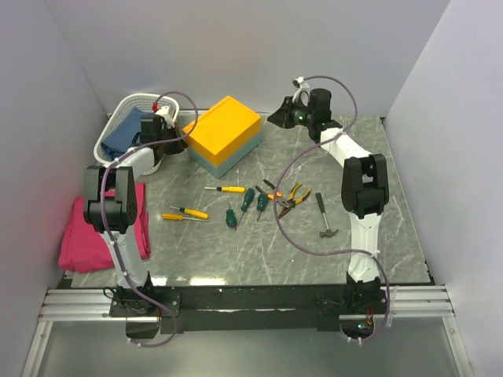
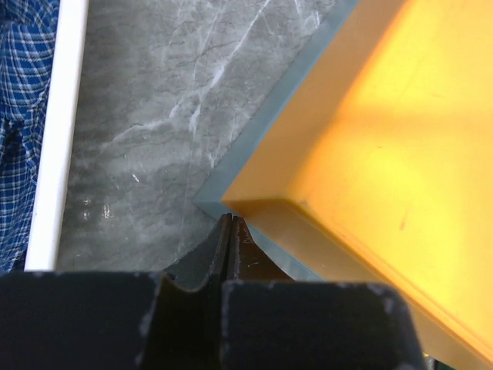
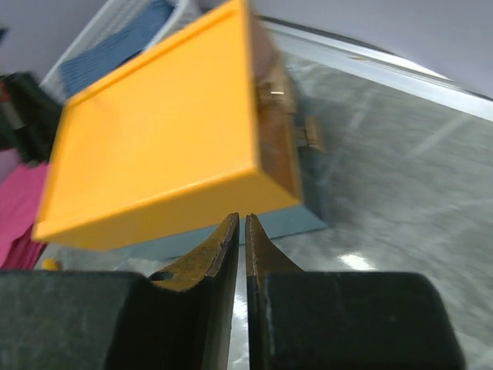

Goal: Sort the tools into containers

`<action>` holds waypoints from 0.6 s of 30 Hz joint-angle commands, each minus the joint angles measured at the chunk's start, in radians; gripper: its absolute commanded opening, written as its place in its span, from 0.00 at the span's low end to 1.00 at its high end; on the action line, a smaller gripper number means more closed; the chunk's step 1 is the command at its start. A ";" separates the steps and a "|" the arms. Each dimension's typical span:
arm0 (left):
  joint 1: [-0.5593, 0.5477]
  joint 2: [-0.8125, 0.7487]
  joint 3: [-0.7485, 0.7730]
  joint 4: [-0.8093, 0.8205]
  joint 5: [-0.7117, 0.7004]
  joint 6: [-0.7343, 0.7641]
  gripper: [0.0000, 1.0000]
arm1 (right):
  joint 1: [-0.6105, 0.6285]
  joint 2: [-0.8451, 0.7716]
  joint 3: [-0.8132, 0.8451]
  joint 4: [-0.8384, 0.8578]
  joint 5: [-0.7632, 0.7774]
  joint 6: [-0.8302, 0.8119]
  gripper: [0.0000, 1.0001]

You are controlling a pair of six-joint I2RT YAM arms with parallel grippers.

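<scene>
Plainly, the left gripper (image 2: 229,228) was pressed fully together and empty at the box's (image 1: 224,135) left corner. The right gripper (image 3: 240,225), right of the box, showed a thin slit, seemingly holding nothing. The tools (image 1: 247,201) lay scattered nearer; the basket (image 1: 135,98) sat far left.

The left arm (image 1: 110,196) stands bent at the elbow and reaches forward, its left gripper (image 2: 229,220) pressed fully together, while the right arm (image 1: 361,184) stretches forward, wrist turned leftward, its right gripper (image 3: 240,220) empty with fingers a sliver apart.
</scene>
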 commanded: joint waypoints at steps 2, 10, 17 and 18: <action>0.004 0.010 0.037 0.035 -0.013 -0.043 0.01 | -0.012 0.085 0.109 0.071 0.187 0.041 0.13; 0.005 -0.028 0.015 -0.016 -0.030 -0.020 0.01 | 0.031 0.373 0.485 0.087 0.332 0.105 0.14; 0.008 0.007 0.078 -0.023 -0.048 0.000 0.01 | 0.091 0.399 0.513 0.119 0.151 0.168 0.16; 0.008 0.015 0.089 -0.019 -0.052 0.000 0.01 | 0.095 0.389 0.470 0.115 0.117 0.176 0.13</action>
